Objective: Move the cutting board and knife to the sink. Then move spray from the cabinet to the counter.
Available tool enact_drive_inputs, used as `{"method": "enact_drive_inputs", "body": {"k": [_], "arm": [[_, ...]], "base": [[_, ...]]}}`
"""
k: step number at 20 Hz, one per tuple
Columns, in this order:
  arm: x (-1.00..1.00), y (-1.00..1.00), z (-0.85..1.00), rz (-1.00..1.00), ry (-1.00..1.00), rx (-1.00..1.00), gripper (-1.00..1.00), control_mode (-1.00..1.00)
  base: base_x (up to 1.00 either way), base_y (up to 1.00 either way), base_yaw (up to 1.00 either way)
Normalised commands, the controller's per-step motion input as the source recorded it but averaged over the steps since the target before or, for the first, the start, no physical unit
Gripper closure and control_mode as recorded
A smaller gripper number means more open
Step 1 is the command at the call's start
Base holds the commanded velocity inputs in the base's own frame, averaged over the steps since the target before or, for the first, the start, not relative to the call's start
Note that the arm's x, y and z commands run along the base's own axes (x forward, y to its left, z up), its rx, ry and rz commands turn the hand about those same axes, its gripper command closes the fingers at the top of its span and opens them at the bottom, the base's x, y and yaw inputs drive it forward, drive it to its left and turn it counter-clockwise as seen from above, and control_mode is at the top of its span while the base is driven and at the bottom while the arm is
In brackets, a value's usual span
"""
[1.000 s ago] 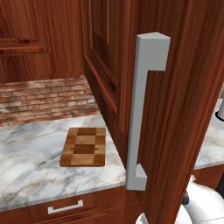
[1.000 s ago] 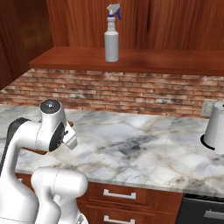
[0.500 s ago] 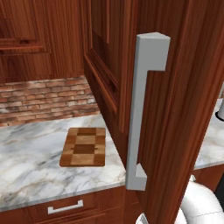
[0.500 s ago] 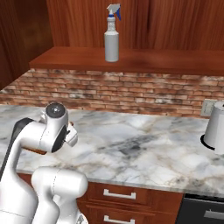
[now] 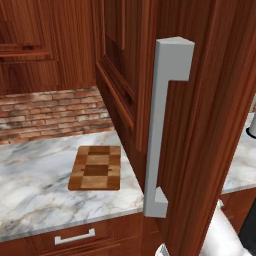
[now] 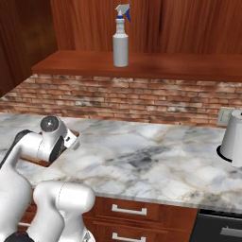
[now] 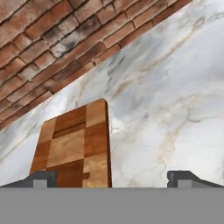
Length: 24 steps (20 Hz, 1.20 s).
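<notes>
In the left base view, the cutting board (image 5: 95, 168) is seen lying flat on the counter (image 5: 35, 190), just beside an open cabinet door (image 5: 200, 125) that carries a tall grey handle (image 5: 162, 125). A brick backsplash (image 5: 50, 107) runs behind the counter, and a drawer with a silver pull (image 5: 75, 236) is set below it.

In the right base view, the spray (image 6: 121, 37) is shown standing upright on a wooden cabinet shelf (image 6: 156, 64) above the brick wall, well apart from the arm. A white kettle-like vessel (image 6: 232, 138) is placed on the counter at the far right. The arm's wrist is bent low over the counter's left end, where part of the board is hidden behind it.

In the hand view, the gripper (image 7: 113, 178) is held released, its two finger tips (image 7: 40, 178) spread wide. The board is seen near the left tip, with bare marble only in the right part of the gap between the tips; nothing is grasped.
</notes>
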Motion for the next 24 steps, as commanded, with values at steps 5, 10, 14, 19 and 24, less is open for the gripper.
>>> {"method": "enact_drive_inputs", "body": {"k": [5,10,14,19,24], "arm": [[0.66,0.0,0.27,0.01,0.19,0.0,-1.0,-1.0],[0.27,0.2,0.0,0.0,0.21,-0.08,-1.0,-1.0],[0.02,0.18,-0.11,0.0,0.01,-0.07,-1.0,-1.0],[0.02,0.3,-0.16,0.01,0.0,-0.08,-1.0,-1.0],[0.1,0.14,-0.15,0.0,0.01,-0.05,-1.0,-1.0]], "base": [[0.0,0.0,0.0],[0.0,0.0,0.0],[0.0,0.0,0.0],[0.0,0.0,0.0],[0.0,0.0,0.0]]}}
